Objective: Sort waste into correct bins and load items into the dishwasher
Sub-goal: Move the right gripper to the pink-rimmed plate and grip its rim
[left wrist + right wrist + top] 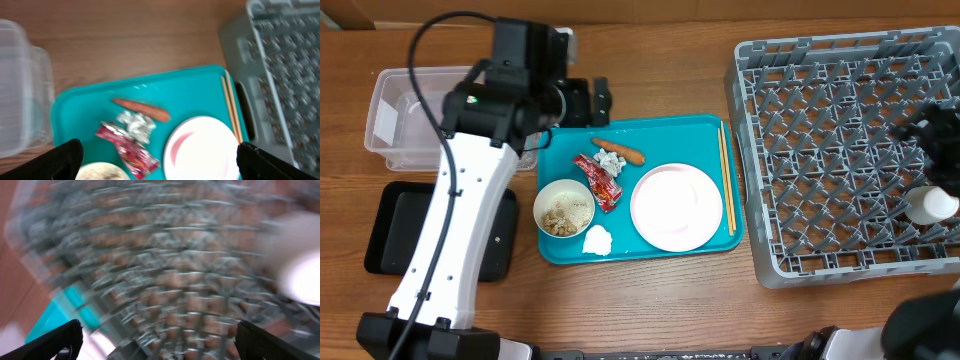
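On the teal tray [650, 128] lie a red snack wrapper [600, 181], an orange carrot-like stick [619, 150], a crumpled white paper scrap [597, 240], a white bowl of beige crumbs [563, 208], a pale pink plate [676, 206] and wooden chopsticks [727, 178]. The wrapper [131, 149], stick [141, 109], plate [200, 149] and chopsticks [232, 107] show in the left wrist view. My left gripper [157, 162] is open and empty above the tray's far left. My right gripper [157, 340] is open over the grey dish rack [840, 150], near a whitish cup [932, 205] in the rack.
A clear plastic tub [400, 120] stands at the back left. A shallow black tray [395, 232] lies in front of it. The left arm's white link crosses between the tub and the teal tray. The right wrist view is blurred.
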Controlling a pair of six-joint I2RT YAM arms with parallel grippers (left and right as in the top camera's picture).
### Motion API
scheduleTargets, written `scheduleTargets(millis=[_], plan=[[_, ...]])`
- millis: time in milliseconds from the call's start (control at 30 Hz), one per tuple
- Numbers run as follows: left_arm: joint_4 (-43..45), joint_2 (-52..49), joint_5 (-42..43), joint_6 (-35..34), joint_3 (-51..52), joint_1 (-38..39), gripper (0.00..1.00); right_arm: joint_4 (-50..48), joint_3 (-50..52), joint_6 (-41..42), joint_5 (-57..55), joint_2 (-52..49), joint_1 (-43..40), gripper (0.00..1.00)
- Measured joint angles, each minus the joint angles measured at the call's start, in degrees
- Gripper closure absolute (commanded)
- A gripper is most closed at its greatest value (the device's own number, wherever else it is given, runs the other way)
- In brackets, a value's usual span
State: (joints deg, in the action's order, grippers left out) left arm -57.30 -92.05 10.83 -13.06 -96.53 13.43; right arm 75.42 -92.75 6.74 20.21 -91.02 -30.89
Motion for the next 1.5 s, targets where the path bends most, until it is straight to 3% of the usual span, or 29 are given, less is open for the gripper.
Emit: scheduleTargets(millis=[367,567,733,900,1100,1367,1467,1500], plan=[[-1.95,-8.22,1.86,1.22,9.05,11.06,0.05,0.70,-0.90,-4.20,3.21,2.12,19.04,0.00],[-1.84,-12.76,0.46,1.14,10.05,12.52,0.02,0.68,-0.90,-4.55,1.46,2.01,28.55,0.05],[-1.66,-12.00,-3.34,-0.72,10.05,10.29,0.00,0.22,-0.90,-3.93,-2.43,0.04,37.57,0.12],[-2.84,-7.32,-5.14,-1.79,10.05,4.24,0.00,0.02,-0.90,-2.21,-5.99,-4.96,45.48,0.29],[-4.74,-0.94,-6.14,-1.99,10.05,-3.80,0.00,-0.15,-0.55,-0.76,-7.74,-14.16,51.15,0.33],[-5.33,1.31,-6.40,-2.01,10.05,-8.90,0.00,-4.63,6.71,1.51,-8.48,-22.12,53.81,0.38],[-5.33,1.31,-6.40,-2.01,10.05,-9.18,0.00,-7.82,10.38,2.51,-8.48,-22.64,53.96,0.47],[-5.33,1.31,-6.38,-2.01,10.05,-9.18,0.00,-8.79,11.23,2.80,-8.48,-22.67,54.05,0.56]])
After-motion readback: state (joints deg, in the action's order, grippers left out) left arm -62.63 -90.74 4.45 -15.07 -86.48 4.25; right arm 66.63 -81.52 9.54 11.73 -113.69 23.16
